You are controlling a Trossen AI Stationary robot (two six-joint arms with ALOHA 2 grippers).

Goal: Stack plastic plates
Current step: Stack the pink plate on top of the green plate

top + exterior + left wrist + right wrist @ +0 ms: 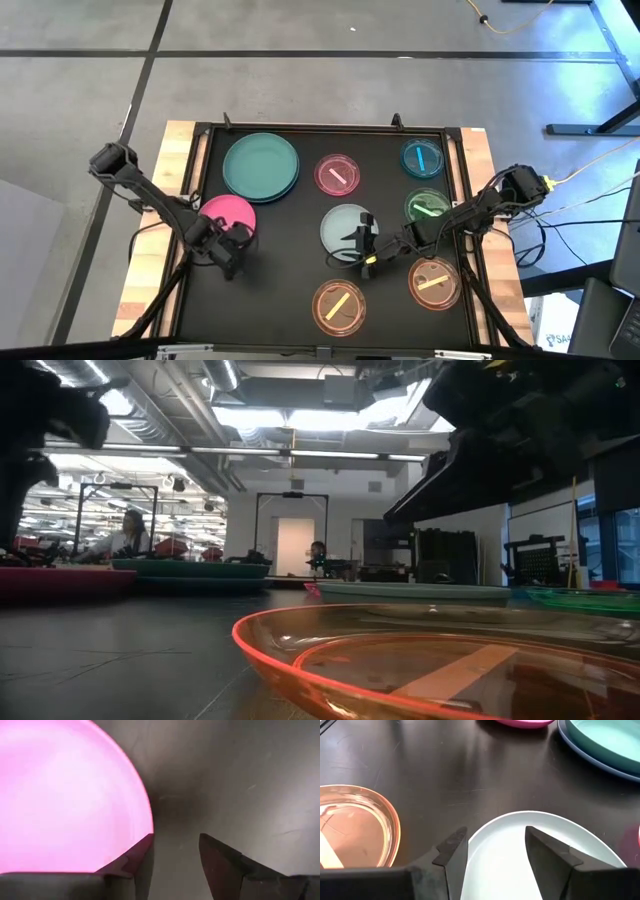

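The teal plate (261, 164) lies stacked on the blue plate (292, 185) at the far left. The magenta plate (226, 211) rests flat on the mat just nearer. My left gripper (236, 250) (175, 840) is open and hovers at that plate's near-right rim (142, 805). The pale mint plate (343, 226) (520, 850) lies flat mid-table. My right gripper (365, 240) (495, 832) is open and stands over its near rim, one finger outside the rim and one above the plate. Small pink (338, 174), cyan (423, 158), green (427, 208) and two orange dishes (339, 305) (435, 283) lie apart.
A black mat (290, 290) covers the table, framed by a dark rail (320, 128) and wooden edges (150, 260). In the low view an orange dish (440, 670) fills the foreground. People sit far off in the room behind. Bare mat lies between the magenta plate and the near orange dish.
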